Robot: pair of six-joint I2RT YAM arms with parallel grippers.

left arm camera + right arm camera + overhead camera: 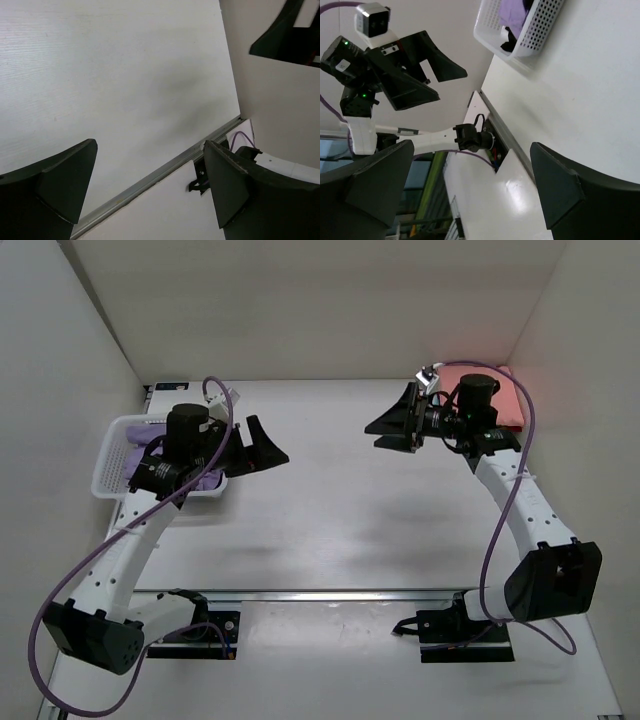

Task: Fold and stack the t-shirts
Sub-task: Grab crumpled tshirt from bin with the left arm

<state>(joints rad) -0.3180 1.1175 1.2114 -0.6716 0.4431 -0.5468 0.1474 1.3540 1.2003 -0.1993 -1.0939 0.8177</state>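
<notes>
Left gripper (150, 145) and right gripper (472, 146) gape (lilac t-shirt (512, 15) in basket (540, 31)).

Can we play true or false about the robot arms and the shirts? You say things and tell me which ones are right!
1. The purple shirt is in the white basket. True.
2. The pink shirt is in the basket too. False: it lies on the table, in the far right corner.
3. The right gripper is holding a shirt. False: its jaws are open and empty.
4. The left gripper is open with nothing in it. True.
</notes>
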